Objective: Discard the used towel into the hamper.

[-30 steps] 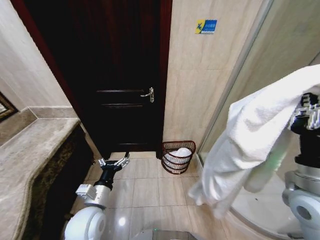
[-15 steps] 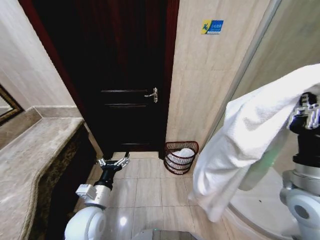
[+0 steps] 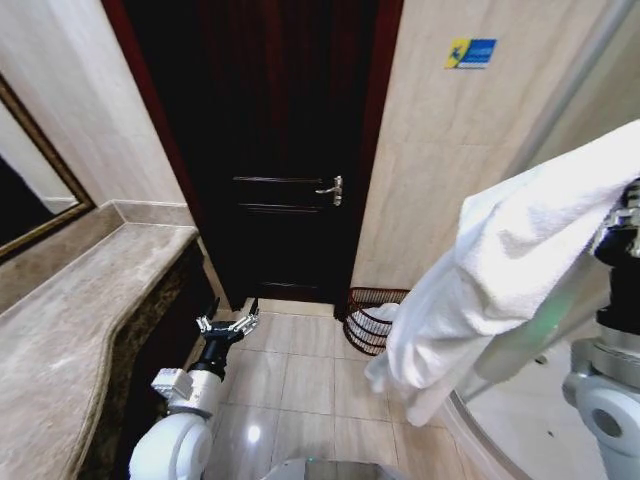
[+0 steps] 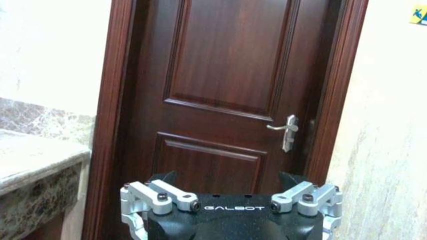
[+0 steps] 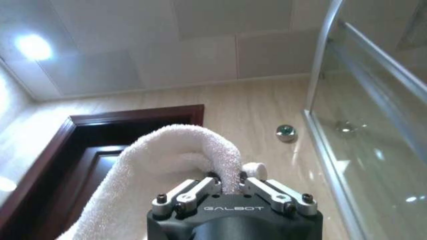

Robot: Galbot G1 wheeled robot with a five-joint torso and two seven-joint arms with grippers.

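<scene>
The used towel (image 3: pixel 510 260), white and thick, hangs in a long fold from my right gripper (image 3: pixel 625 215), raised at the right edge of the head view. In the right wrist view the right gripper (image 5: pixel 227 181) is shut on a bunched fold of the towel (image 5: pixel 167 160). The hamper (image 3: pixel 368 318), a dark reddish openwork basket, stands on the floor against the wall right of the door, and the hanging towel hides its right part. My left gripper (image 3: pixel 228 325) is held low over the floor by the counter, open and empty; the left gripper (image 4: pixel 230 192) faces the door.
A dark wooden door (image 3: pixel 280 180) with a metal handle (image 3: pixel 332 190) is shut straight ahead. A marble counter (image 3: pixel 80 320) and a framed mirror (image 3: pixel 30 190) line the left side. A glass shower enclosure (image 3: pixel 560 110) stands at the right. Tiled floor (image 3: pixel 300 380) lies between them.
The whole head view has shifted, so the camera moved: door and hamper now sit further right. The towel now covers part of the hamper. The right gripper still holds it.
</scene>
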